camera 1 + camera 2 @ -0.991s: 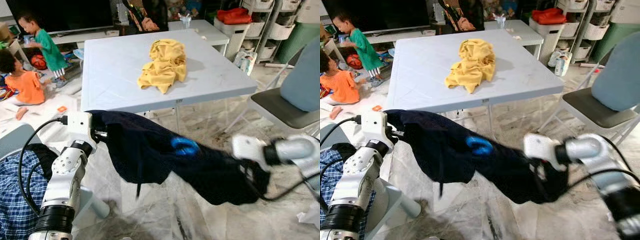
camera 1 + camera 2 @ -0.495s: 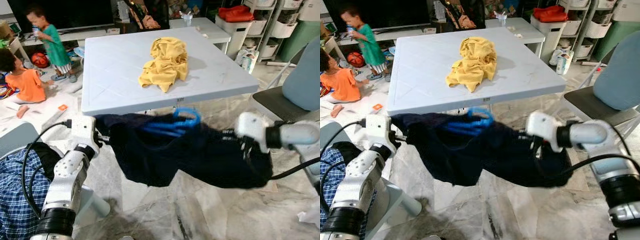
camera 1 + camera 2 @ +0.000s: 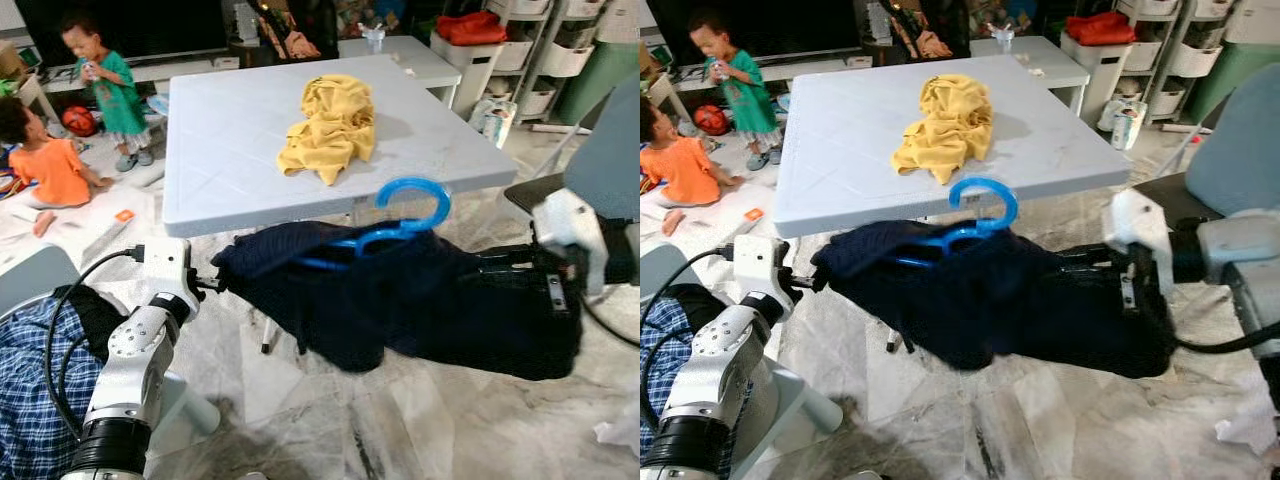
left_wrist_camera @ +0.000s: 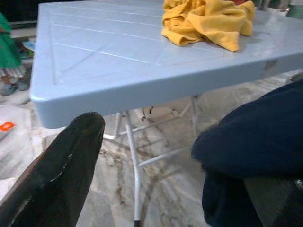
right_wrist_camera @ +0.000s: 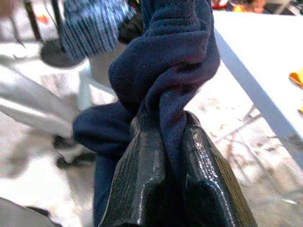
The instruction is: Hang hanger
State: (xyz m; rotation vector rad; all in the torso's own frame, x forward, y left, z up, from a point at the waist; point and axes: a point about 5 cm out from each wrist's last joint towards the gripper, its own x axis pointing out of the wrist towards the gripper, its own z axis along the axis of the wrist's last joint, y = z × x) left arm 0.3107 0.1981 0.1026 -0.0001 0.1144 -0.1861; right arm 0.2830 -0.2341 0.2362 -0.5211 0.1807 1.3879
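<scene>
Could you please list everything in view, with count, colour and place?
Garment: one, dark navy, stretched between the two grippers above the floor.
Hanger: one, blue, inside the garment, hook sticking up near the table edge.
Table: one, pale grey, ahead of the robot.
Cloth: one, yellow, crumpled on the table.
Chair: one, grey, at the right.
Checked fabric: one, blue and white, lower left.
Storage drawers: white, far right.
Children: two, one in orange, one in green, on the floor far left.
Left gripper: open, one finger against the garment's edge.
Right gripper: shut on the garment.
</scene>
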